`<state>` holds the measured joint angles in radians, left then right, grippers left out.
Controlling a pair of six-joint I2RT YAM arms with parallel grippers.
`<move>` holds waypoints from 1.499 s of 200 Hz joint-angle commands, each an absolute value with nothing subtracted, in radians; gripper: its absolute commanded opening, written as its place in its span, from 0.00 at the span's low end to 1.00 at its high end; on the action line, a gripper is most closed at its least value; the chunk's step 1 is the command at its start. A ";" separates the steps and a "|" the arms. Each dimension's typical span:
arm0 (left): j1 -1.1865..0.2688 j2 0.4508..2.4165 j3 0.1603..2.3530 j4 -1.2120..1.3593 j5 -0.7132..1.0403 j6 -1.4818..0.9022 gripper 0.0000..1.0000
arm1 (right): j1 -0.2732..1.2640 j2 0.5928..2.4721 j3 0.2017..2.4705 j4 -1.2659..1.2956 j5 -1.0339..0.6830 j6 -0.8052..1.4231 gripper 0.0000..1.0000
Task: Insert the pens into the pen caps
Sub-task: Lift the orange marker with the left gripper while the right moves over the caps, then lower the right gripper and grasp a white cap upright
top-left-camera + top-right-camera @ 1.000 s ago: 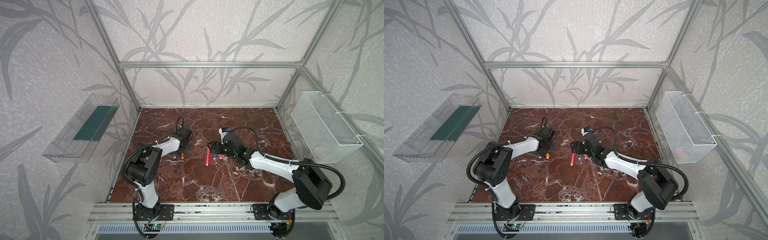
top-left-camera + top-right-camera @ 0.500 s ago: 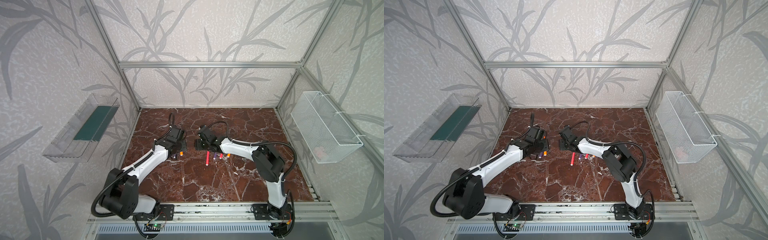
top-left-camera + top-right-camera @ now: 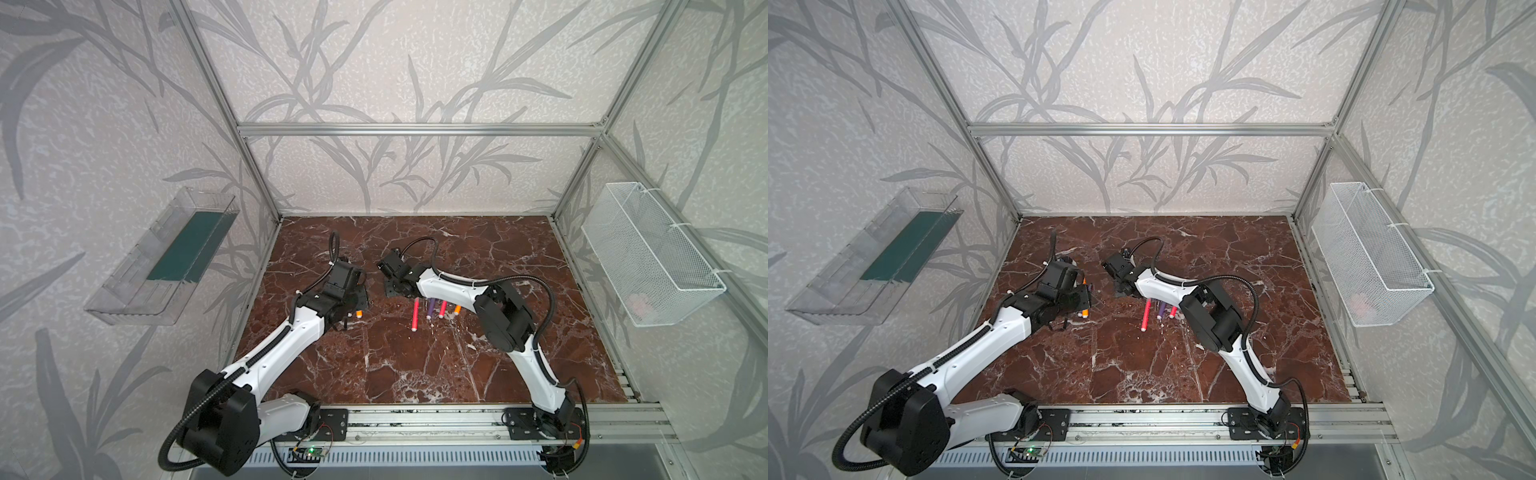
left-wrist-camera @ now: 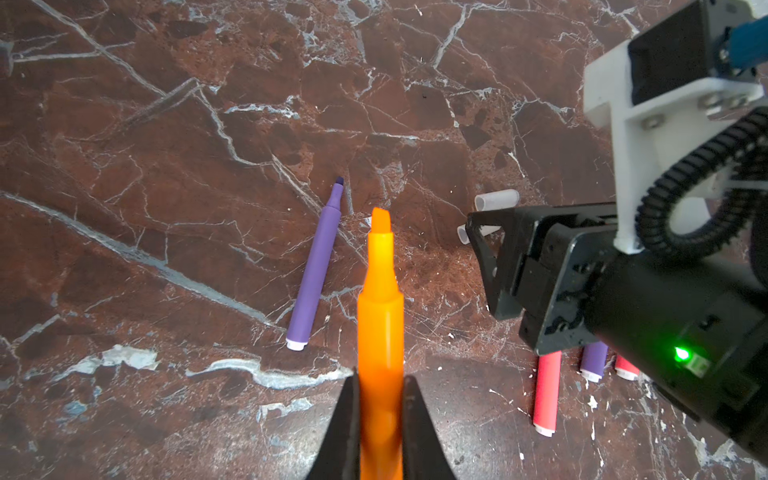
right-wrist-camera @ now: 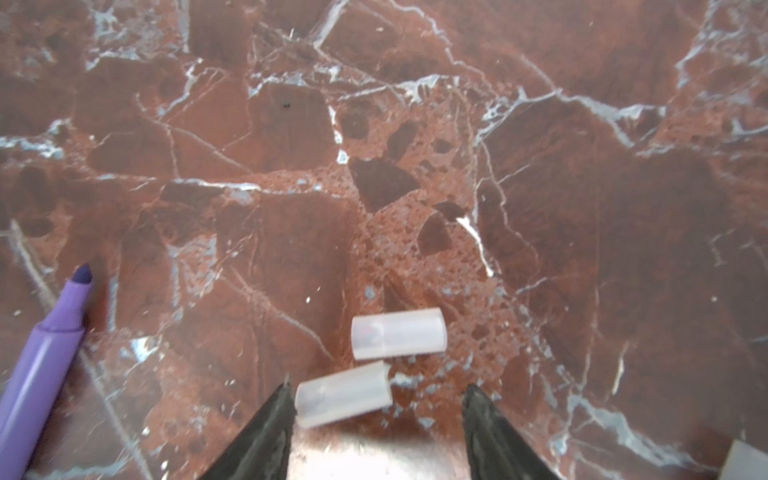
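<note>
While one orange pen (image 4: 380, 291) is clamped, five pens (image 4: 316, 266) lie loose — two caps (image 4: 496, 199).

Around me: leaf-patterned walls (image 3: 374, 62), veined red-brown marble floor (image 3: 415, 365), a wire basket (image 3: 648, 266) holding something pinkish, perhaps.

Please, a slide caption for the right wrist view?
Open right claw straddling a pen cap on the marble table; second cap and purple pen nearby.

Red-brown marble tabletop (image 3: 415, 365), white-veined, at centre. Clear wall tray (image 3: 124, 305) with green liner (image 3: 187, 245) at 9 o'clock; white wire-mesh basket (image 3: 665, 299) at 3 o'clock; aluminium frame crossbar (image 3: 415, 129) at 12 o'clock.
</note>
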<state>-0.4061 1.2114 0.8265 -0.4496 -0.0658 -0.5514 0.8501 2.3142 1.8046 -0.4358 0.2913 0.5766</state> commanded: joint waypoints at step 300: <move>-0.411 1.203 0.808 -0.443 -0.043 -0.546 0.00 | 0.831 2.314 1.802 -0.462 0.241 0.612 0.37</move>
